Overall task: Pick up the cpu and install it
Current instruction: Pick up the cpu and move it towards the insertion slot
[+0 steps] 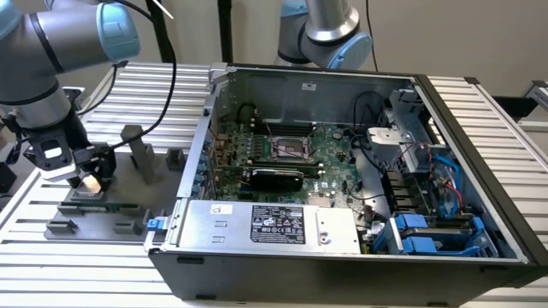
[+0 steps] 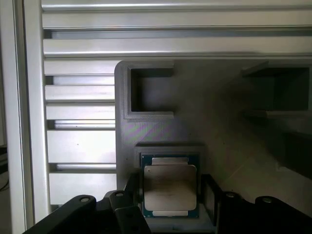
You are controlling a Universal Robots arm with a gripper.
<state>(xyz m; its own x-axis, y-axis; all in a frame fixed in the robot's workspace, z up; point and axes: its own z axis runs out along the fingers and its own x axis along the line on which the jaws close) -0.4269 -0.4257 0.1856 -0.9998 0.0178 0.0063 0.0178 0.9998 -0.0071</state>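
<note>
The cpu (image 2: 169,187): flat, silver top up, tan rim and green edge showing, seated in a square, raised-walled pocket of the grey holder tray (image 2: 224,141). On the exterior view's left side of the scene, well apart from the open computer case (image 1: 342,276).

Elsewhere in the same tray:
- a rectangular recess (image 2: 151,92) beyond the chip's pocket
- a darker second recess (image 2: 278,92) beside the first
- a long green memory stick (image 1: 101,206) lying along the tray's near edge
- several grey upright posts (image 1: 135,144)

Tray itself on a slatted aluminium table (image 1: 77,269).

Inside the case:
- a green motherboard (image 1: 330,151) flat on the floor
- a square socket (image 1: 289,149) near the board's middle
- a black block (image 1: 274,176) just in front of the socket
- a big silver box (image 1: 214,228) with a black label along the near wall
- blue drive carriers (image 1: 428,234) in the corner at the exterior view's right
- cables looping between

Directly over the chip's pocket, the gripper (image 1: 90,178), pointing straight down and low against the tray. Jaws spread wide, one black finger (image 2: 209,195) just beside each of two opposite edges of the chip; impossible to tell whether touching. Chip not lifted, down in its pocket.

Reaching in from the exterior view's upper left, the grey arm (image 1: 43,96) with blue joint caps, forearm angled down to a vertical wrist, black cable trailing from above.
</note>
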